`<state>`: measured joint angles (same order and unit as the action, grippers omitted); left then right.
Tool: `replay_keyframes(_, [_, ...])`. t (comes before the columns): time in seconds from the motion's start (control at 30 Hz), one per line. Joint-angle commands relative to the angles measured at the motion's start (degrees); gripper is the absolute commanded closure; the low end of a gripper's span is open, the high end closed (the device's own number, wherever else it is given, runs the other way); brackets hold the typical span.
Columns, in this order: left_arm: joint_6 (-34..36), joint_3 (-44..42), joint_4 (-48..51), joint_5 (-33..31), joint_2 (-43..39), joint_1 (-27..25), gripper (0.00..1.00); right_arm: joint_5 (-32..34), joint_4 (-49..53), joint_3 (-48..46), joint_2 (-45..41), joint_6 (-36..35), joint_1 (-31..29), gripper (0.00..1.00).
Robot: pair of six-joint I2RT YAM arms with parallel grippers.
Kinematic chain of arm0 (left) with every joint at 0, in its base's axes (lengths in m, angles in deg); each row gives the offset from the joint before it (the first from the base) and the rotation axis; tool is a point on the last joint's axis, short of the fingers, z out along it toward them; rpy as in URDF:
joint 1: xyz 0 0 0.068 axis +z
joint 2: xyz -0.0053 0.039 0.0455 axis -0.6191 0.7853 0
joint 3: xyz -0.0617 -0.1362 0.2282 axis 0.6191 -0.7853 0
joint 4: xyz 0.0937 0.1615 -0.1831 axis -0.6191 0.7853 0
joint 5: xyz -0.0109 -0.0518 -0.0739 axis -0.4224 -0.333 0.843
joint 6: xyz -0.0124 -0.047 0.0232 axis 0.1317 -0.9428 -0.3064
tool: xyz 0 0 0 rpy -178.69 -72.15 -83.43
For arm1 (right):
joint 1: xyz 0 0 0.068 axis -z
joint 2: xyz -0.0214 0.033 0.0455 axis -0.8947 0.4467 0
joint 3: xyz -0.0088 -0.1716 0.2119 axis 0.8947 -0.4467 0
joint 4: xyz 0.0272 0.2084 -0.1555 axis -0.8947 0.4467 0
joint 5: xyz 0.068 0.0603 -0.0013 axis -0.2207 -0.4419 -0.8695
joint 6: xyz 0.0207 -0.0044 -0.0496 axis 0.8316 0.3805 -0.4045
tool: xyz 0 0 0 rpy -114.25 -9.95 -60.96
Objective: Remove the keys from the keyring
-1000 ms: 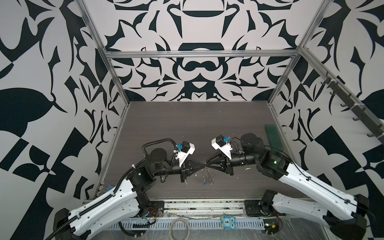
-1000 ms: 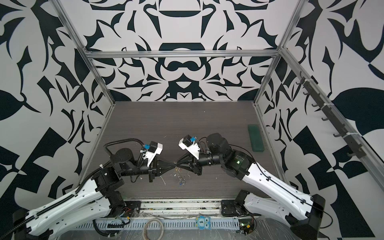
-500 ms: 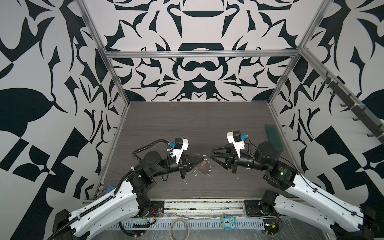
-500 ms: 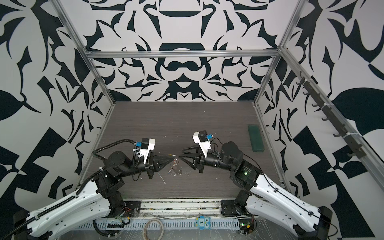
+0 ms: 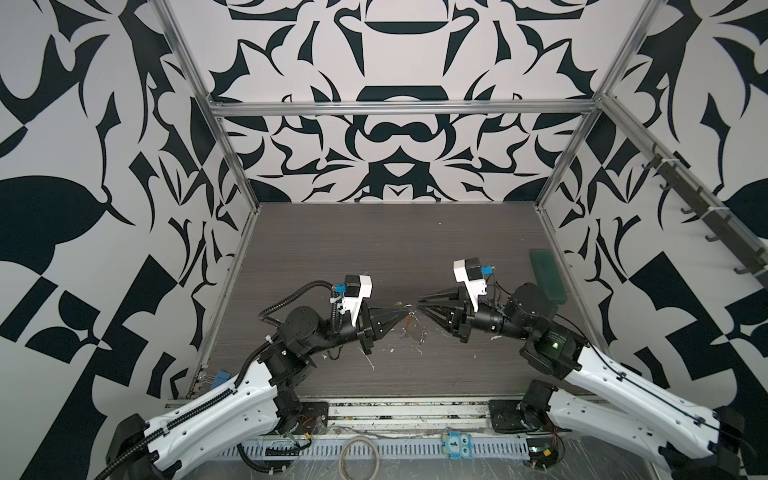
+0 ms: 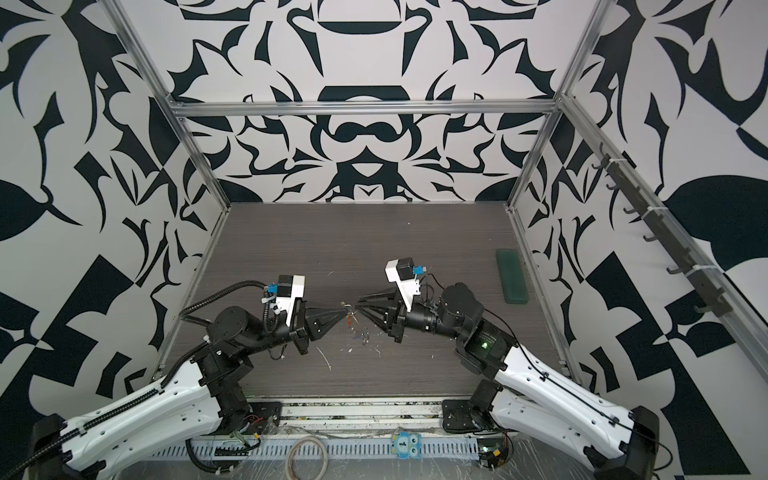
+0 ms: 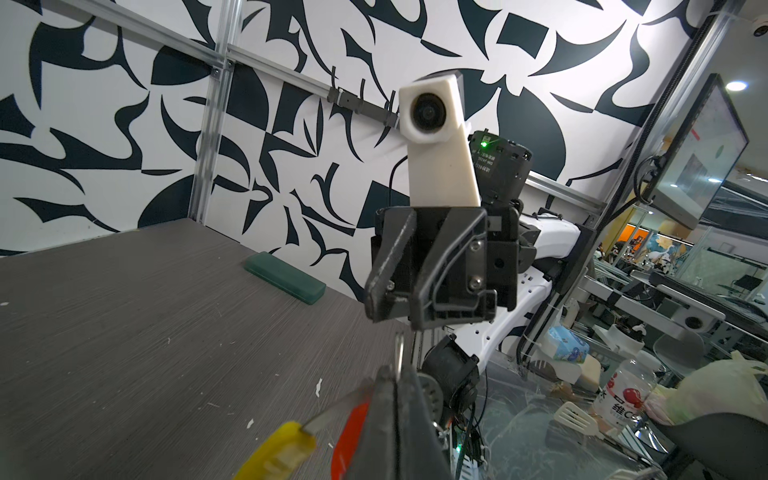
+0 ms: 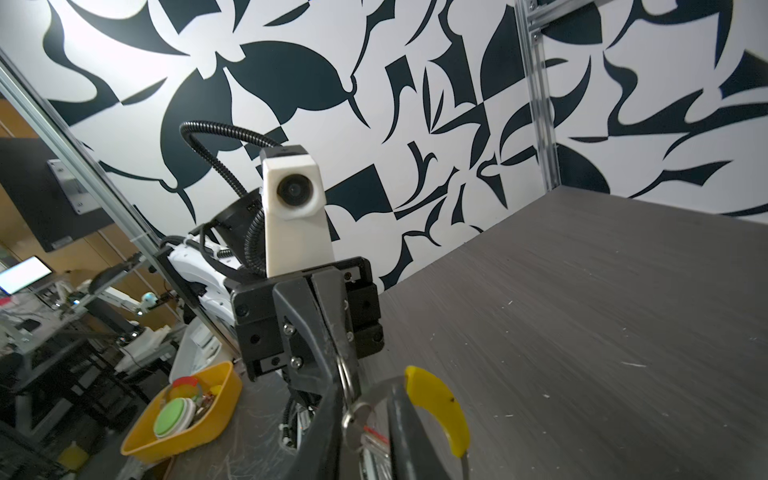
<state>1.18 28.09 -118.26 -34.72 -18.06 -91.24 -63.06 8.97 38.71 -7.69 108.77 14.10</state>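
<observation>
My left gripper (image 5: 405, 316) (image 7: 395, 384) is shut on the keyring (image 7: 400, 353), whose thin metal ring pokes out past the closed tips. The keyring's yellow sleeve (image 7: 282, 449) (image 8: 440, 409) and the red key (image 7: 353, 428) (image 6: 348, 319) hang beside the left fingers, above the table. My right gripper (image 5: 417, 304) (image 8: 361, 419) faces it tip to tip. Its jaws stand narrowly apart, and a small metal ring (image 8: 353, 415) sits in the gap against one finger (image 8: 328, 415). The grey band curves over the other finger.
A dark green case (image 5: 548, 274) (image 7: 284, 277) lies by the right wall. White scraps (image 5: 370, 361) and small glinting bits (image 5: 415, 332) dot the grey table (image 5: 374, 249) under the grippers. A beige hoop (image 5: 359, 457) lies in front of the table.
A second ago the two grippers met tip to tip. They then drew apart with the right jaws wider. Now the right gripper has come back to the left one's tips and narrowed its jaws.
</observation>
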Motion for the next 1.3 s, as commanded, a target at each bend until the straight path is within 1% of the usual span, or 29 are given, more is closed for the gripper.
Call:
replay_keyframes(0.0, [-0.34,0.0,-4.01,-1.65,-0.81,0.04,1.0,-0.09,-3.62,-0.26,-1.03,0.32,-0.29,0.79])
replay_keyframes(0.1, [0.38,0.22,-2.46,-3.59,-1.54,-0.01,1.0,-0.08,-2.07,-0.07,-1.71,-0.48,-0.26,0.63])
replay_keyframes(0.2, [1.01,0.28,-0.98,-6.24,-2.08,-0.02,1.0,1.22,0.59,0.19,-2.48,-1.54,-0.32,0.5])
replay_keyframes(0.33, [1.52,0.22,-0.03,-9.36,-2.59,0.0,1.0,4.73,2.95,-0.28,-3.59,-2.78,-0.76,0.45])
replay_keyframes(0.47, [1.97,0.35,0.82,-11.55,-2.7,-0.02,1.0,8.26,5.89,0.2,-3.6,-4.57,-1.78,0.44])
replay_keyframes(0.63, [1.98,0.62,1.01,-12.33,-2.58,-0.09,1.0,12.8,9.78,1.38,-2.25,-7.43,-3.75,0.43])
replay_keyframes(1.03, [1.72,1.15,1.77,-14.24,-1.88,-0.35,1.0,21.08,10.87,2.77,2.06,-12.97,-9.73,0.39])
replay_keyframes(1.13, [1.72,1.15,2.05,-14.76,-2.05,-0.44,1.0,23.39,11.15,2.96,3.04,-13.78,-10.47,0.42])
replay_keyframes(1.27, [1.77,1.06,2.53,-15.37,-2.42,-0.52,1.0,25.08,11.28,3.39,3.68,-14.75,-11.1,0.51])
